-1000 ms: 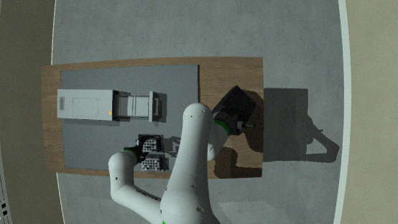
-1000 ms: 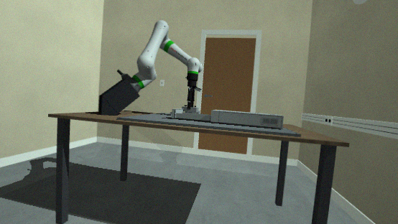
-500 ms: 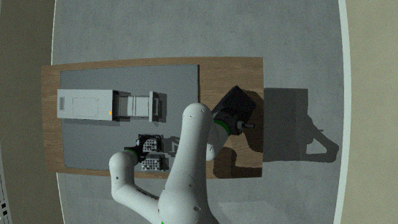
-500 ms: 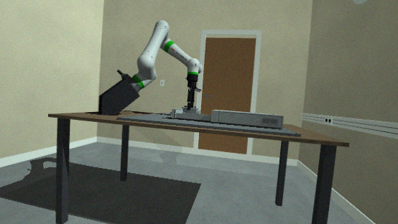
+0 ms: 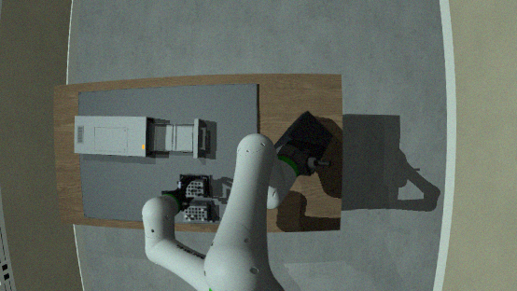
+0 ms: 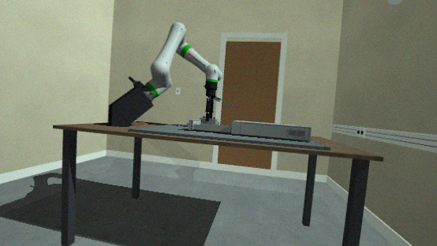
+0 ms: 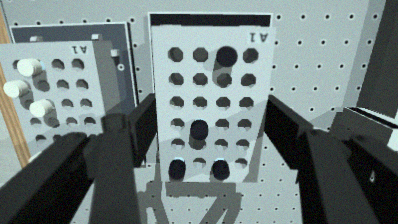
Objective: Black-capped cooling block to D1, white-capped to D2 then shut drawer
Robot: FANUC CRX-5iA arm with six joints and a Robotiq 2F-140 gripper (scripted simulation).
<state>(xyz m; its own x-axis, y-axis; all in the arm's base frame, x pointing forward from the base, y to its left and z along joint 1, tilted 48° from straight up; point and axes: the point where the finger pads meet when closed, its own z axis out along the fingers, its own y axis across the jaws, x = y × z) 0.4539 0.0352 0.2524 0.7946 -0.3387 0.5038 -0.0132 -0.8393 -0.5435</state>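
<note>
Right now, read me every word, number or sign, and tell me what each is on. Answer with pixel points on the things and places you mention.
"A1", upside down: black-capped cooling block (image 5: 197, 187) (image 6: 215, 121) (image 7: 211, 91)
"A1", upside down: white-capped cooling block (image 5: 198, 214) (image 7: 70, 74)
Too small to read: lettering on the robot's forearm (image 5: 184, 262) (image 6: 197, 59)

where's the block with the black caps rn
In the wrist view, the black-capped block is centred between the gripper's fingers, right beside the white-capped block.

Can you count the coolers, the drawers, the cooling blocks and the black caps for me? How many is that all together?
Coolers: 1
Drawers: 1
Cooling blocks: 2
Black caps: 4
Total: 8
</note>
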